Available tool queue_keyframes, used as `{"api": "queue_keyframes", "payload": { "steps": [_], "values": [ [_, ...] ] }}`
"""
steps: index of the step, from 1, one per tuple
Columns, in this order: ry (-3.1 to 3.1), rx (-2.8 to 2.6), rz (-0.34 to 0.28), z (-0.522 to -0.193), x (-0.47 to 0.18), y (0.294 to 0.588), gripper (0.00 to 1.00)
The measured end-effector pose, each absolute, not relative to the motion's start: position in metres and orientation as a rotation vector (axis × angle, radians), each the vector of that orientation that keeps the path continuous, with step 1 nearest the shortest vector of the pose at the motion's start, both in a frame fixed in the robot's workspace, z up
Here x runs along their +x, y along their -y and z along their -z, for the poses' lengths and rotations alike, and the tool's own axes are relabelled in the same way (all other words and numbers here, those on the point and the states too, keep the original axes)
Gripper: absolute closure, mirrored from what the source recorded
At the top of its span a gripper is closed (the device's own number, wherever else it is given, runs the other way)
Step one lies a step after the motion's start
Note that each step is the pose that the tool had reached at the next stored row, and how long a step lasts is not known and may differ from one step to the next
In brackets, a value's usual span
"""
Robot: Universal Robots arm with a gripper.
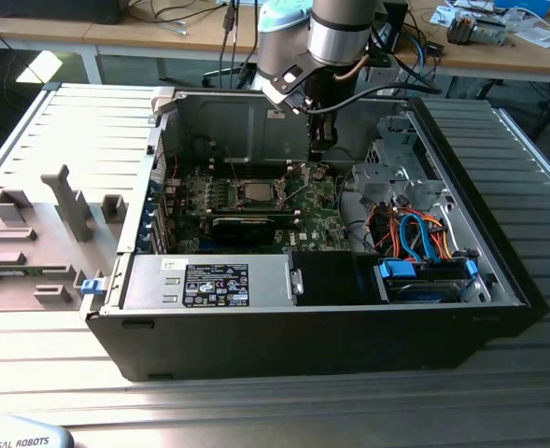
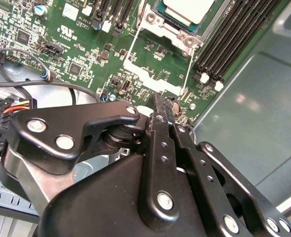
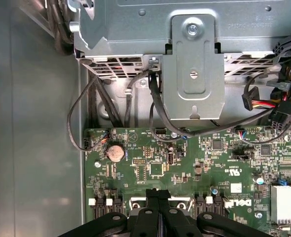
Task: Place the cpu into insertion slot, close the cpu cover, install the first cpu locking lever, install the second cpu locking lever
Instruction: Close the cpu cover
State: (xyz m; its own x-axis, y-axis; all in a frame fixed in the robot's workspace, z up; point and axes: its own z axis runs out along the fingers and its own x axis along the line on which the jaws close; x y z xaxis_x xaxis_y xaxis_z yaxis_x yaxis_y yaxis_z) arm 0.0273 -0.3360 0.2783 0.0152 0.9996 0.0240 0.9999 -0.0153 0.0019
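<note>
Green motherboard (image 3: 185, 163) sits right under the gripper (image 2: 160, 101). Its fingers (image 2: 157, 133) are pressed together with nothing between them. Silvery cpu (image 2: 185, 9) lies flat in the insertion slot (image 2: 171, 30), near the gripper but apart from it, mid-board inside the open PC case (image 1: 303, 345).

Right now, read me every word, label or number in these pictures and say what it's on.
Nothing can be quoted reliably.
Sticker on the power supply: blocks of print, too small to read.
Green motherboard: white lettering beside its parts, too small to read.
Grey metal bracket in the first wrist view: stamped characters, too faint to read.
Pale cover at the exterior view's lower left: a mark cut off by the edge.
</note>
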Motion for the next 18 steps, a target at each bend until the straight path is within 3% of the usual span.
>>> {"api": "queue_keyframes", "payload": {
  "steps": [18],
  "values": [
    [2.194, -2.227, 0.029, -0.2733, 0.0302, 0.3360, 0.89]
  ]
}}
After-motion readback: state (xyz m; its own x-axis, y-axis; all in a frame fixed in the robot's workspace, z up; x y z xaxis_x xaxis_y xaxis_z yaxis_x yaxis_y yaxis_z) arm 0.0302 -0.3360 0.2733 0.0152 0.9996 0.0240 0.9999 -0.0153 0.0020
